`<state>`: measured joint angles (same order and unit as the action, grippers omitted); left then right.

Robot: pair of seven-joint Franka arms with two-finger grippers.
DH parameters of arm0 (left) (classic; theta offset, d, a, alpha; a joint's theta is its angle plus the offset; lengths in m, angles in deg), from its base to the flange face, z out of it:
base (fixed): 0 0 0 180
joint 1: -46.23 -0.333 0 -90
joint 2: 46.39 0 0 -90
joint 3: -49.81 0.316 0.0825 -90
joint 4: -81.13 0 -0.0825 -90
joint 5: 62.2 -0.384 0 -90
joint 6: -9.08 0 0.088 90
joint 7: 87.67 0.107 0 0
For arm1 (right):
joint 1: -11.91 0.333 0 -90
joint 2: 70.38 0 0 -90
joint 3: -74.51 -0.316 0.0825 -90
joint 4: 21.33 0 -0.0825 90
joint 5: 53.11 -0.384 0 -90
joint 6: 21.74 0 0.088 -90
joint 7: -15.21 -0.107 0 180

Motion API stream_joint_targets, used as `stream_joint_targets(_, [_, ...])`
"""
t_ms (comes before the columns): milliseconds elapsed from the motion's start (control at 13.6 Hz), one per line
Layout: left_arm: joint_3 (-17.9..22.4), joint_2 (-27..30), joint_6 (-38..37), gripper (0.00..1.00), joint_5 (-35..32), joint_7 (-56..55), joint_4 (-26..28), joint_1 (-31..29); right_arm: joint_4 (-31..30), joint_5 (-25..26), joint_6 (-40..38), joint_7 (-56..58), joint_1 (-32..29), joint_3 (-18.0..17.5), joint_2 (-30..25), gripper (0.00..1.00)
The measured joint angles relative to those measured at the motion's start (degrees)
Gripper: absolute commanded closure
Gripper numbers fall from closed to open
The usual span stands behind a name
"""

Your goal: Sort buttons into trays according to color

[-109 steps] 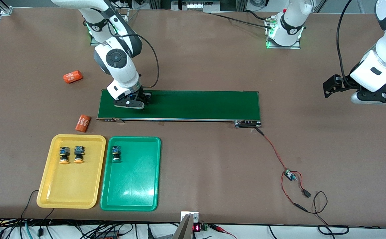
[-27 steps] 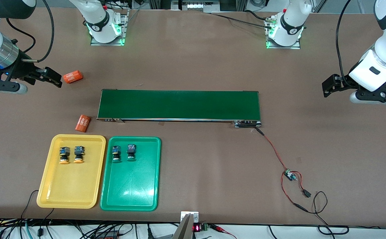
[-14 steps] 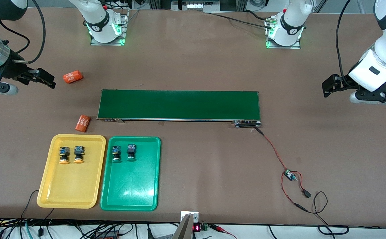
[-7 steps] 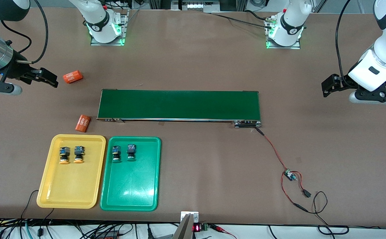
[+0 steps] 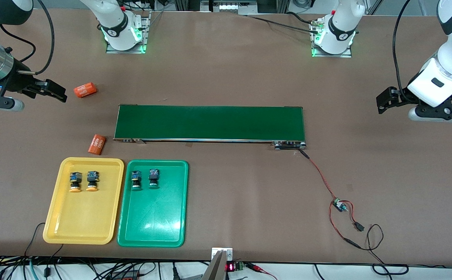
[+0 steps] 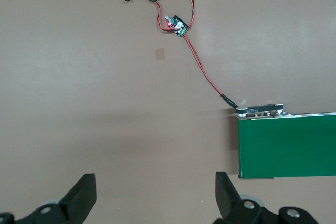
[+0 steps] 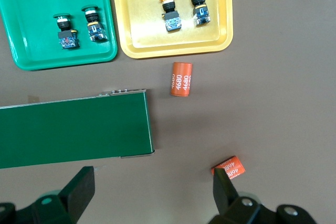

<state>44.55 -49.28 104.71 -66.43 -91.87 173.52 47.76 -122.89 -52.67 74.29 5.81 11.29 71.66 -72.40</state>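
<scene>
We are holding our right tool spread and empty, raised over the bare bench at the right arm's end, beside an orange cylinder. We are keeping our left tool spread and empty too, waiting over the left arm's end. Two orange-capped buttons are lying in the yellow tray, two green-capped buttons in the green tray, nearer the camera than the conveyor belt.

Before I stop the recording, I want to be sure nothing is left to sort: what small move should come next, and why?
Probably none beyond parking: both orange-capped buttons lie in the yellow tray, both green-capped buttons in the green tray, the conveyor belt is bare, and the left gripper and right gripper hang open, holding nothing.
</scene>
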Motion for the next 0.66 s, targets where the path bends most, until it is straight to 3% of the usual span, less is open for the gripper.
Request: stream_joint_targets(662, [-0.08, 0.0, 0.0, 0.0, 0.0, 0.0, 0.0, 0.04, 0.0, -2.33, 1.44, -0.02, 0.37, -0.02, 0.26, 0.0])
